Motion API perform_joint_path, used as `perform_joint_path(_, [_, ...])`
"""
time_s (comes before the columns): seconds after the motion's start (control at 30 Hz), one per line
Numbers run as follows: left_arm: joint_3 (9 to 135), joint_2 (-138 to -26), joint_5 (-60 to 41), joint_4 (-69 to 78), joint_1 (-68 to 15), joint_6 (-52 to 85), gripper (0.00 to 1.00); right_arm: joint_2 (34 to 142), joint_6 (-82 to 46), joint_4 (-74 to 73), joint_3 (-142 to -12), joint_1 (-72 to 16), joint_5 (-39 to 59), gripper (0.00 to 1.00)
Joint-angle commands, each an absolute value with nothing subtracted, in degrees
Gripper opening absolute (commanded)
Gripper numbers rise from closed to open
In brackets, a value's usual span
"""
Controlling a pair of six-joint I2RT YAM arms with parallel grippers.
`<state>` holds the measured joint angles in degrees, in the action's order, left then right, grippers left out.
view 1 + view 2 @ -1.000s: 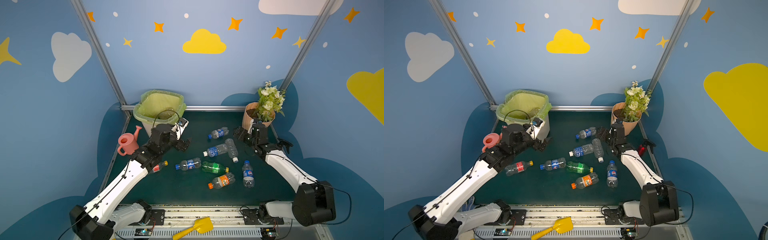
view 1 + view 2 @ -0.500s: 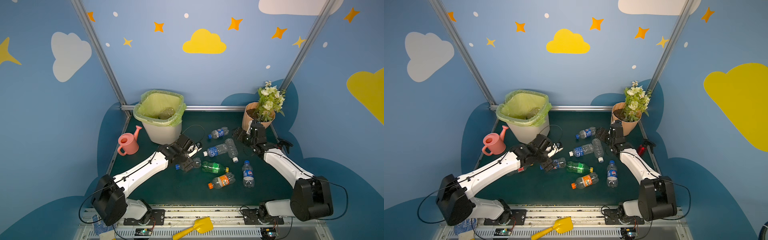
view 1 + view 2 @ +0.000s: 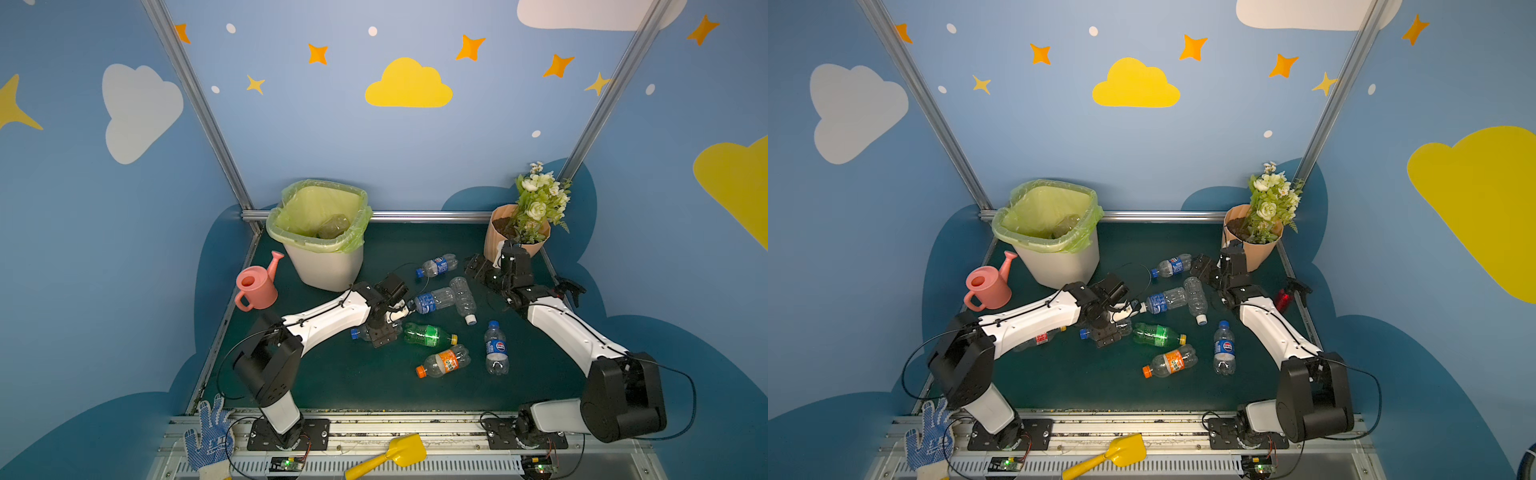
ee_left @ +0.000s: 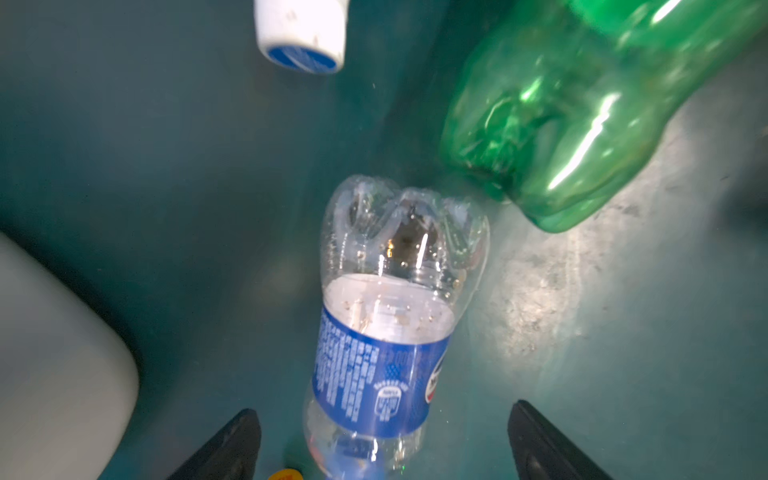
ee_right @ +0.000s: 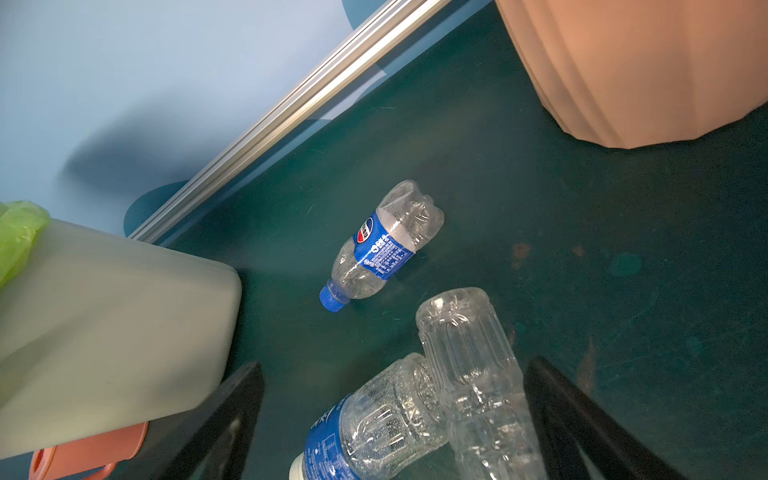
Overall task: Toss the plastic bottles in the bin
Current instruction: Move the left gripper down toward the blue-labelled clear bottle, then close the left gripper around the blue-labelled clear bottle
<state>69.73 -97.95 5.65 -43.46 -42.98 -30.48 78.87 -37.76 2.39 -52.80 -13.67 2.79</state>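
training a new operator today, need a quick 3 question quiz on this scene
1. True or false: the left gripper has its jaws open, one on either side of a blue-labelled bottle.
2. Which colour is the cap of the orange-labelled bottle? A orange, B white, C blue.
3. Short answer: what does the right gripper hold?

Key: 1 true; 2 A; 3 nothing, its jaws stand open.

A pink watering can (image 3: 255, 284) stands at the left edge of the dark green tabletop (image 3: 353, 382). A ribbed peach flowerpot (image 3: 496, 239) of white flowers (image 3: 540, 199) fills the far right corner. A red spray bottle (image 3: 1284, 298) sits nearby. A yellow scoop (image 3: 395, 453) and a blue-dotted glove (image 3: 208, 436) rest on the front rail.
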Motion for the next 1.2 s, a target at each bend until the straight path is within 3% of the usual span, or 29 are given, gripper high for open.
perform_joint_path(0.0, [71.25,-100.06,7.47,-43.86,-43.02,-31.41,0.91,78.83,-38.32,1.69,-53.79,-13.26,2.82,0.97])
perform_joint_path(0.4, [71.24,-106.03,7.04,-40.58,-42.99,-30.36,0.81,78.74,-38.31,1.51,-53.35,-12.34,3.48,0.97])
perform_joint_path(0.57, [71.27,-106.9,7.08,-41.13,-43.04,-30.34,0.66,78.66,-38.5,1.25,-52.96,-12.03,3.65,0.97])
perform_joint_path(0.73, [70.78,-106.78,7.46,-40.6,-42.98,-30.43,0.66,78.84,-39.1,0.69,-52.67,-11.78,4.22,0.97])
perform_joint_path(0.8, [70.84,-106.66,7.8,-40.28,-42.98,-30.22,0.6,78.72,-39.22,0.52,-52.56,-11.64,4.35,0.97])
perform_joint_path(0.87, [70.83,-105.64,7.91,-39.74,-42.9,-29.53,0.54,78.59,-39.2,0.46,-52.56,-11.6,4.31,0.97])
perform_joint_path(1.17, [67.61,-90.04,8.35,-29.64,-40.39,-24.23,0.49,77.7,-39.24,0.6,-52.38,-11.42,4.48,0.97])
